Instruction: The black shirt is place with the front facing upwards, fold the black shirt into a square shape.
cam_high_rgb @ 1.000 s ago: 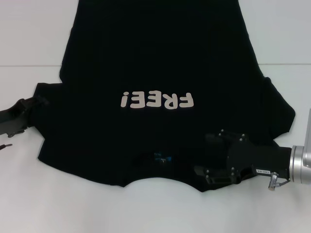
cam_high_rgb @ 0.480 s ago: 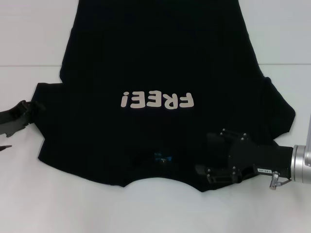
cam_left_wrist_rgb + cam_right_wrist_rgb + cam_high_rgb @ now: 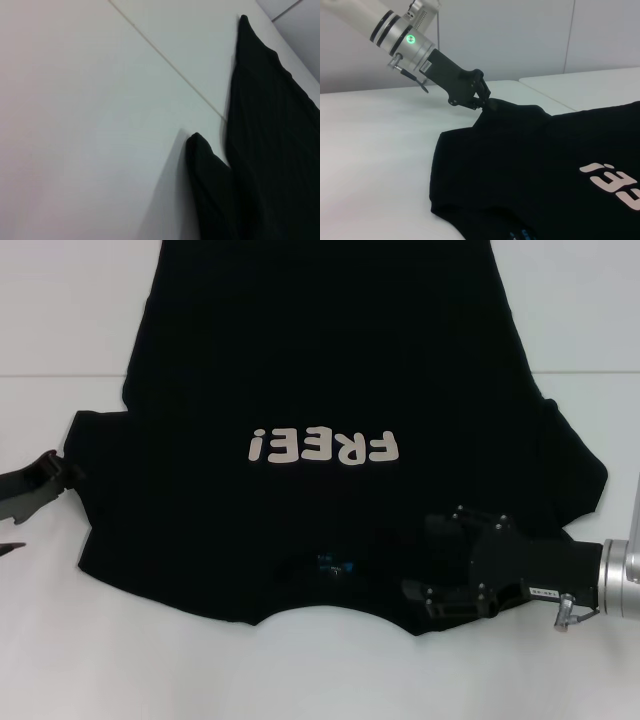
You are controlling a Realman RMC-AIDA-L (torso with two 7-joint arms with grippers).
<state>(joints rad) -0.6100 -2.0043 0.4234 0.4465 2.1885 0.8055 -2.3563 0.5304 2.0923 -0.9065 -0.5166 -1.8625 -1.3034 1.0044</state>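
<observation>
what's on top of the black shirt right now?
The right gripper rests over the black shirt near the collar edge, robot-side. The left gripper is at the sleeve tip, at the shirt's edge. Whatever lies under the cloth is hidden.

From the head view we look forward and down on the white table (image 3: 80, 640), the black shirt (image 3: 330, 360) filling most of the picture, its collar near us and its hem running off the far edge. Our left wrist camera sits low and close at the shirt's left sleeve (image 3: 210, 190), facing along the tabletop, so we get only cloth edge and bare table. Our right wrist camera, low at the near right, looks leftward across the shirt at the left gripper (image 3: 482, 100) by that sleeve, with a wall beyond. All three views share the shirt; head and right wrist both catch the chest lettering (image 3: 325, 447).
</observation>
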